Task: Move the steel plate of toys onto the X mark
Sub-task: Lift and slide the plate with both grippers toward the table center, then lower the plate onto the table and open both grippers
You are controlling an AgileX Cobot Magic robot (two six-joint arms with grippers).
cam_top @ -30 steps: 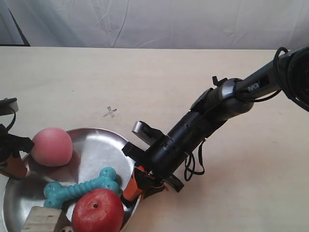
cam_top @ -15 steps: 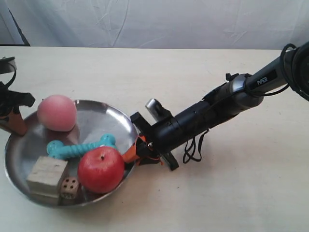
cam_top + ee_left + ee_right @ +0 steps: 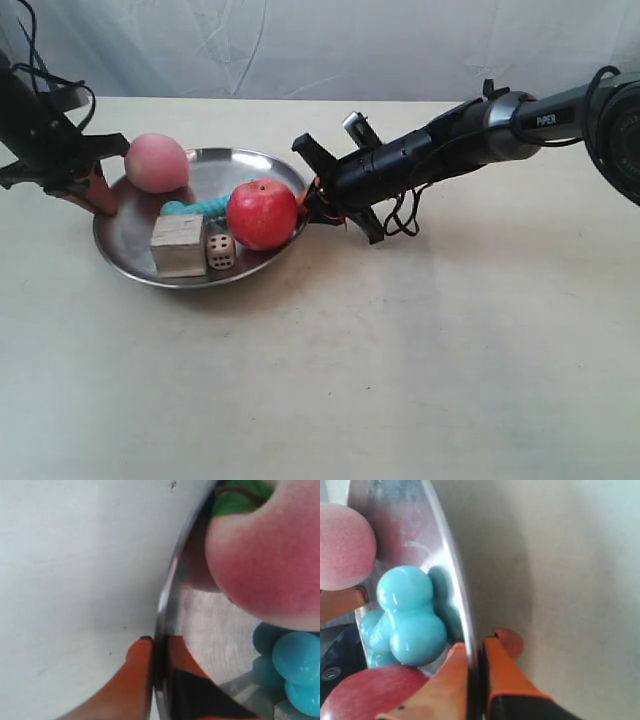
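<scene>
Carried rearward, steel plate (image 3: 133,222) sits between left gripper (image 3: 157,644) and right gripper (image 3: 477,648), each stretched low, pinching its rim.

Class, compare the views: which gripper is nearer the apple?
Right. The right gripper clamps the rim of the plate just beside the apple. The left gripper clamps the opposite rim, by the peach, across the plate from the apple.

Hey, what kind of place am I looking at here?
Probably a robot lab test bench: a bare pale table, a white cloth backdrop, and robot arms holding a steel plate of toys.
</scene>
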